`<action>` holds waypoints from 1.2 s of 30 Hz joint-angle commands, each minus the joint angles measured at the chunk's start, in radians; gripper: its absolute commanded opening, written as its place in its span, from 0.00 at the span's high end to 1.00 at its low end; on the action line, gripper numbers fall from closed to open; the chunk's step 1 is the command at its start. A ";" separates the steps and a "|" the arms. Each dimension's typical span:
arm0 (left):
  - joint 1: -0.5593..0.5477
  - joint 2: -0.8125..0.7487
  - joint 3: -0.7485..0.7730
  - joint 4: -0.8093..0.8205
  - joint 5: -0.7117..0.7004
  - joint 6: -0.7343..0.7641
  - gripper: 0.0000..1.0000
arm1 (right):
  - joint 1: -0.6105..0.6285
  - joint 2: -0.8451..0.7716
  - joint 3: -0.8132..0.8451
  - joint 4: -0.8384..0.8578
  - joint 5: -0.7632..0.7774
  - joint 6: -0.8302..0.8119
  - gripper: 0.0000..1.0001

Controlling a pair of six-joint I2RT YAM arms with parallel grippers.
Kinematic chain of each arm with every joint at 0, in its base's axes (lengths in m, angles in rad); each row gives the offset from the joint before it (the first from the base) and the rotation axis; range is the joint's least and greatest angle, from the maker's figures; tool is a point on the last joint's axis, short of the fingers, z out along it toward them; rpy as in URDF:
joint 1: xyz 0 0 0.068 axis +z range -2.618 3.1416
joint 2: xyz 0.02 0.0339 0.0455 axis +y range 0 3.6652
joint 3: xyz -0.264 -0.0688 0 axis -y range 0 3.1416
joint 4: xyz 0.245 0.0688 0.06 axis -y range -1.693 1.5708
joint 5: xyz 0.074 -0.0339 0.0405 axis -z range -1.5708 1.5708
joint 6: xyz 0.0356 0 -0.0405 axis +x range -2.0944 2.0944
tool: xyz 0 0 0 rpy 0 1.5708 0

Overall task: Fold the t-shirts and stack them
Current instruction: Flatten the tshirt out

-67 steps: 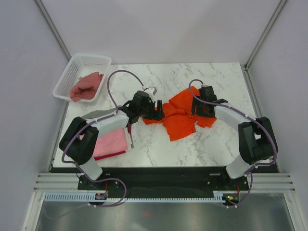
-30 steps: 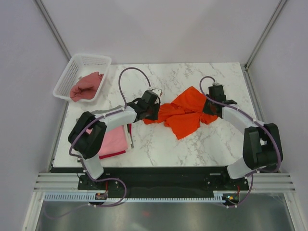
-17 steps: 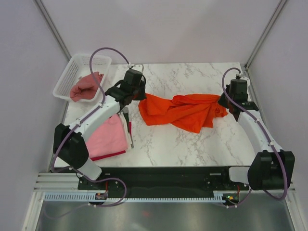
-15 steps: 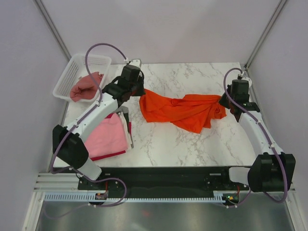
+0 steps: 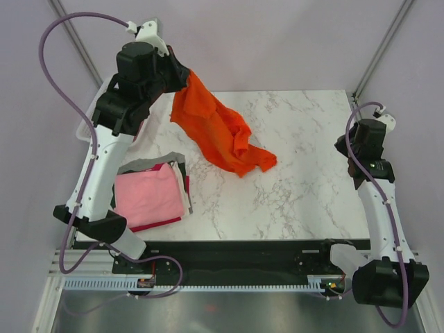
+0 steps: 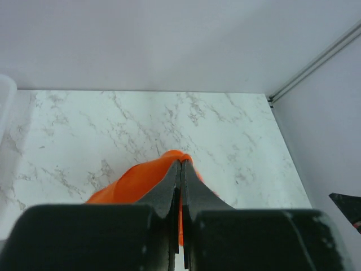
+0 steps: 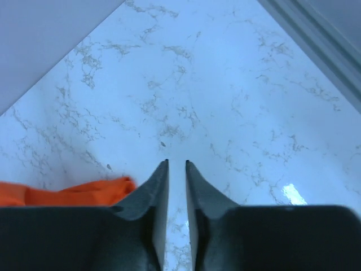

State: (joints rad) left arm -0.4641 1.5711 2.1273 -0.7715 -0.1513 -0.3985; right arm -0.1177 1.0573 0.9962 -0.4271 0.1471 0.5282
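Note:
My left gripper (image 5: 179, 75) is raised high over the table's far left, shut on an edge of the bright orange t-shirt (image 5: 215, 128). The shirt hangs down to the right, and its lower end (image 5: 253, 161) rests on the marble. In the left wrist view the fingertips (image 6: 181, 162) pinch orange cloth (image 6: 135, 180). My right gripper (image 5: 345, 149) is near the table's right edge, apart from the shirt. Its jaws (image 7: 176, 162) stand a little apart with nothing between them, and the orange shirt (image 7: 67, 192) lies to their left. A pile of folded t-shirts, pink on top (image 5: 149, 198), sits at the front left.
The white mesh basket (image 5: 87, 128) at the far left is mostly hidden behind my left arm. Grey and dark edges (image 5: 182, 182) stick out of the folded pile. Walls with metal corner posts (image 5: 378, 52) enclose the marble table (image 5: 305, 201).
My left arm has swung up and back to the left, lifting the orange shirt off the table. My right gripper has let go of the shirt, opened a little and drawn back to the right.

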 commanded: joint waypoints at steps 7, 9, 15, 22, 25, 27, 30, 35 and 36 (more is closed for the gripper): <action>0.022 0.052 0.175 -0.037 0.277 0.015 0.98 | -0.028 -0.083 -0.071 -0.001 -0.012 -0.008 0.66; 0.022 0.064 0.126 -0.035 0.301 0.015 0.98 | -0.028 -0.080 -0.100 0.037 -0.120 -0.022 0.66; 0.025 0.069 0.068 -0.035 0.265 0.018 0.98 | -0.025 -0.053 -0.172 0.138 -0.318 -0.062 0.35; 0.030 0.099 0.169 -0.014 0.425 -0.022 0.98 | 0.153 0.016 -0.194 0.286 -0.443 -0.053 0.30; 0.010 0.127 0.203 0.075 0.560 -0.121 0.98 | 0.164 0.015 -0.215 0.327 -0.406 -0.010 0.28; -0.060 0.148 0.218 0.139 0.546 -0.174 0.98 | 0.164 -0.009 -0.222 0.315 -0.296 0.019 0.28; -0.155 0.219 0.264 0.179 0.499 -0.181 0.98 | 0.162 -0.075 -0.232 0.275 -0.107 0.049 0.28; -0.269 0.398 0.500 0.253 0.625 -0.292 0.98 | 0.161 -0.140 -0.223 0.231 0.011 0.049 0.28; -0.304 0.380 0.535 0.255 0.571 -0.274 0.98 | 0.158 -0.143 -0.212 0.225 0.020 0.046 0.27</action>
State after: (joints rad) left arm -0.7162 1.9415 2.5458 -0.6083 0.3775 -0.6033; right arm 0.0475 0.9398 0.7597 -0.1913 0.0410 0.5587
